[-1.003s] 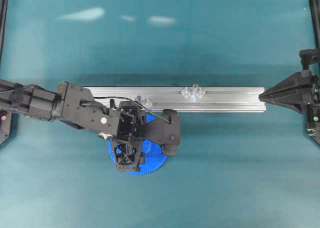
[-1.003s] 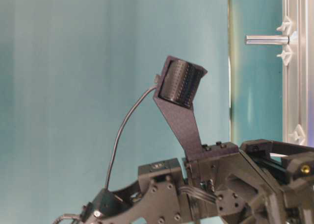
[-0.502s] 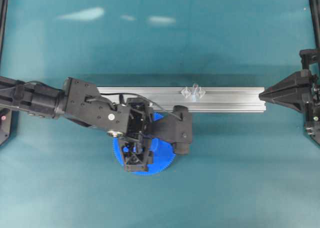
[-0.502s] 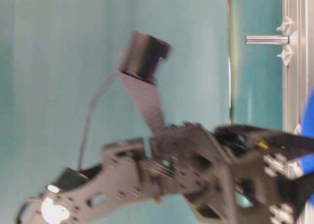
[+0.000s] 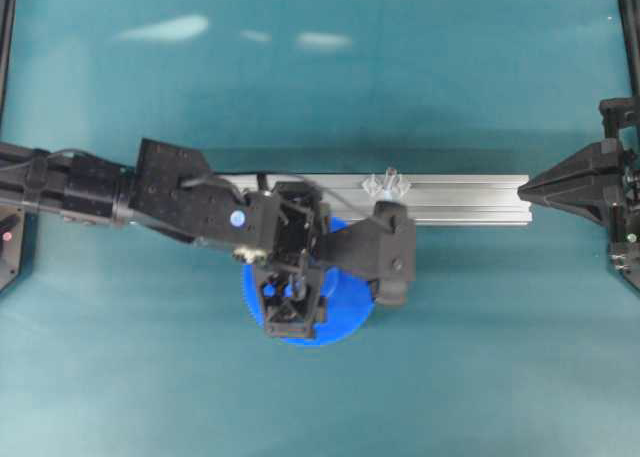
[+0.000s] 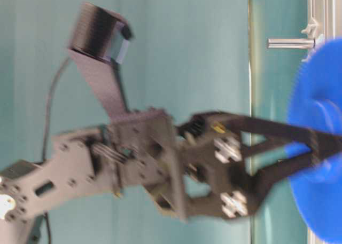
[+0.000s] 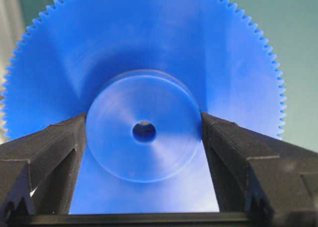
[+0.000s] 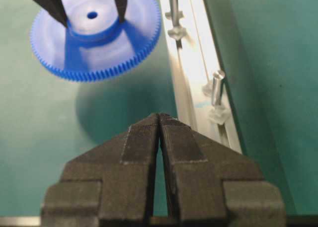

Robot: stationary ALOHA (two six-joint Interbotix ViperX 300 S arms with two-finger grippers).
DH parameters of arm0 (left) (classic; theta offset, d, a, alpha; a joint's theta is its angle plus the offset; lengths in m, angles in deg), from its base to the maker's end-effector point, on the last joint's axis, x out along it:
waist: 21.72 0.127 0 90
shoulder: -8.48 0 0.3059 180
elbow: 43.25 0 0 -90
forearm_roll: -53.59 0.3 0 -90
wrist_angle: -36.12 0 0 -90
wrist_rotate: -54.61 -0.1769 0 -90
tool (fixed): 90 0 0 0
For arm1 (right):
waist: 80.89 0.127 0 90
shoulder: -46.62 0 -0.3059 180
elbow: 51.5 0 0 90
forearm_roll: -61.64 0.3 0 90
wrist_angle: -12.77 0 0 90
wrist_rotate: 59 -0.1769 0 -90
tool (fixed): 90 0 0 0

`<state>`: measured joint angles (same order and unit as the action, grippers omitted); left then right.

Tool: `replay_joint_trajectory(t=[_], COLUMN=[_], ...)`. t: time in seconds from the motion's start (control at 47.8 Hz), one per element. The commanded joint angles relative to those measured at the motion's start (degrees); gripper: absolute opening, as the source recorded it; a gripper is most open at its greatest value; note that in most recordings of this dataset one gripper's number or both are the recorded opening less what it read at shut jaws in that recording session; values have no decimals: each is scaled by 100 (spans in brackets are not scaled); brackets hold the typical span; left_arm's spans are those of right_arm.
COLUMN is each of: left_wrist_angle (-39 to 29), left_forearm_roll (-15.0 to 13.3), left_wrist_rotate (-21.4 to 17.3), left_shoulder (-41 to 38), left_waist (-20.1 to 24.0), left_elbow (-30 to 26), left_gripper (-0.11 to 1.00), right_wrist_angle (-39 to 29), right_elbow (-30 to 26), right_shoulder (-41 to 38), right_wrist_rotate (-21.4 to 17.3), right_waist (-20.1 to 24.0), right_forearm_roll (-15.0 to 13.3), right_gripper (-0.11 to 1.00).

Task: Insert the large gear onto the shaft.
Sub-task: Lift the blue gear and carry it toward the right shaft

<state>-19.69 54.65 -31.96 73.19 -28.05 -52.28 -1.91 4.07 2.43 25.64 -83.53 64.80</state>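
1. Gear aloft: we see the left gripper (image 7: 144, 132) pinching the large gear (image 7: 144, 88) by its raised hub, one black finger on each side of the hub, the small dark centre hole showing between them. The gear's shadow on the teal table (image 5: 320, 87) in the right wrist view suggests it hangs clear of the surface.

2. From overhead, the gear (image 5: 335, 322) sits on the near side of the aluminium rail (image 5: 470, 199), just beside it, mostly hidden under the left gripper (image 5: 290, 297).

3. The relation we judge decisive: the shaft (image 8: 217, 88) stands upright on the rail between its clear diamond-shaped pieces, to the right of the held gear in the overhead view and across onto the rail. A second, similar pin (image 8: 174, 6) stands further along; we cannot tell from these views which is meant.

4. Both the pin's long axis and the gear's bore run vertically, so the hole must be brought directly above the pin tip before lowering.

5. The left arm reaches in from the left, wrist bent down over the gear; it is by far the nearer.

6. The right gripper (image 8: 159, 118) waits at the rail's right end, jaws pressed together and empty.
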Motion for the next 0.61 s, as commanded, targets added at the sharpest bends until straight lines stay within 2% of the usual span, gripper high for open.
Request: replay_joint_trajectory(t=[0.0,0.125,0.334,0.585], left_wrist_angle=[0,-35,-360,-563], left_forearm_roll=[0,9,9,9], left_wrist_rotate=[-18,-79,-563,-888], left_shoulder=[272,272,264,149], left_waist=[88,211,387,633], left_elbow=[-308,-431,-694,-1169], left_gripper=[77,77,77,77], right_wrist_angle=[35,26,26,26], right_elbow=[-53,-53,-26,53], right_shoulder=[0,79,255,290], right_wrist_rotate=[-44,-53,-53,-79], right_waist=[-18,-18,-18,-18], right_forearm_roll=[9,9,9,9], right_gripper=[11,11,11,11])
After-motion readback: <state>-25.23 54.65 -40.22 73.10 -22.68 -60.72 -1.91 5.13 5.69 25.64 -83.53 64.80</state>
